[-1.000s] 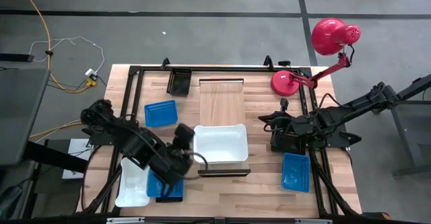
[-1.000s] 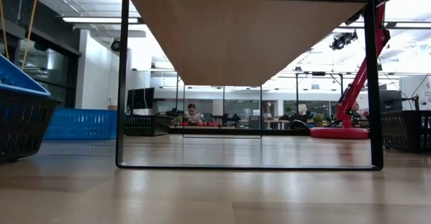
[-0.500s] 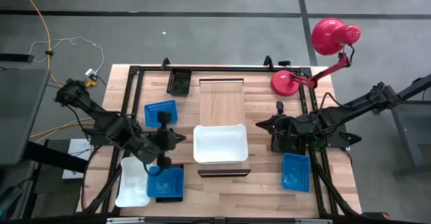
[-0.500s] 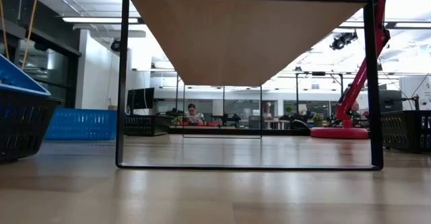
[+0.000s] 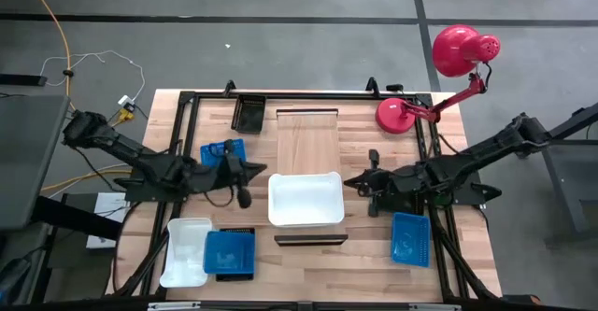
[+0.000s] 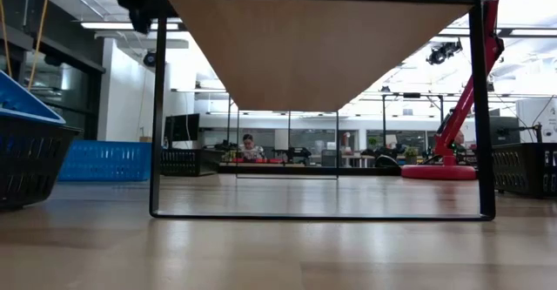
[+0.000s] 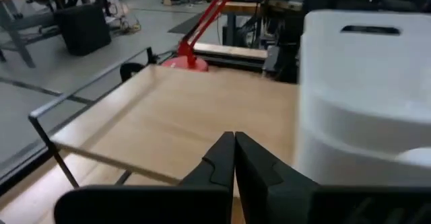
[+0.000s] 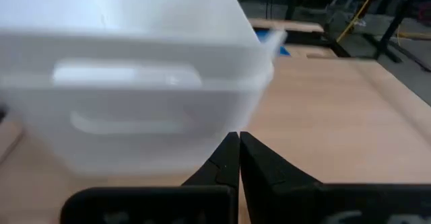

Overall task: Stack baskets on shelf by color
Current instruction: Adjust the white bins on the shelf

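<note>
A white basket [image 5: 306,200] sits on the near end of the pale wooden shelf [image 5: 307,139]. My left gripper [image 5: 254,173] is shut and empty, just left of the basket; its wrist view shows the shut fingertips [image 7: 234,142] beside the basket's wall [image 7: 363,103]. My right gripper [image 5: 349,184] is shut and empty, close to the basket's right side; its wrist view shows the fingertips [image 8: 238,142] just before the handle wall [image 8: 128,83]. I see no touch.
A blue basket [image 5: 220,156] lies under my left arm and a black one [image 5: 249,113] at the far edge. A white basket [image 5: 185,252] and a blue one on a black one [image 5: 230,252] are near left. A blue basket [image 5: 411,237] is near right. A red lamp [image 5: 402,115] stands far right.
My left arm has swung from over the near-left baskets toward the table's far edge, and its gripper has come a little lower beside the white basket's left side. My right gripper has gone left toward the white basket's right side. The basket has stayed in place.
</note>
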Controlling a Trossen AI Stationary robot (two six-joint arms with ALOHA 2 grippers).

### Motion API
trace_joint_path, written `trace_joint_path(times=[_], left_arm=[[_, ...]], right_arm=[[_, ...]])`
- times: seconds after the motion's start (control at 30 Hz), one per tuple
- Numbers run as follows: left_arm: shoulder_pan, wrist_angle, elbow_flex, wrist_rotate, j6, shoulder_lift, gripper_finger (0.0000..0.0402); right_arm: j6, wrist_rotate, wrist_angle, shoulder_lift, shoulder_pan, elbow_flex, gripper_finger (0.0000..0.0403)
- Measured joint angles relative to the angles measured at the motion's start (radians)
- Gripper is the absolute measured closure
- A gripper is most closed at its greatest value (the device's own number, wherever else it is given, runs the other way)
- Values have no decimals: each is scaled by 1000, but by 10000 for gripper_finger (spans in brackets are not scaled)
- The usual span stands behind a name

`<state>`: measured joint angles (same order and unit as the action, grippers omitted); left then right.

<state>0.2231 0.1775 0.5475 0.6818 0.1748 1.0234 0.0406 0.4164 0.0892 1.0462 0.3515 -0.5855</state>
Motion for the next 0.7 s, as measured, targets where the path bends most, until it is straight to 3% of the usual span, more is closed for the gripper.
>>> trace_joint_path(times=[0.17, 0.33, 0.7], left_arm=[[-111, 55, -14, -115, 4, 35, 401], [-151, 138, -10, -200, 8, 98, 401], [-117, 216, -11, -200, 79, 212, 401]], right_arm=[[-8, 6, 5, 31, 6, -8, 403], [-9, 71, 23, 31, 9, -7, 403], [-19, 72, 58, 34, 9, -7, 403]])
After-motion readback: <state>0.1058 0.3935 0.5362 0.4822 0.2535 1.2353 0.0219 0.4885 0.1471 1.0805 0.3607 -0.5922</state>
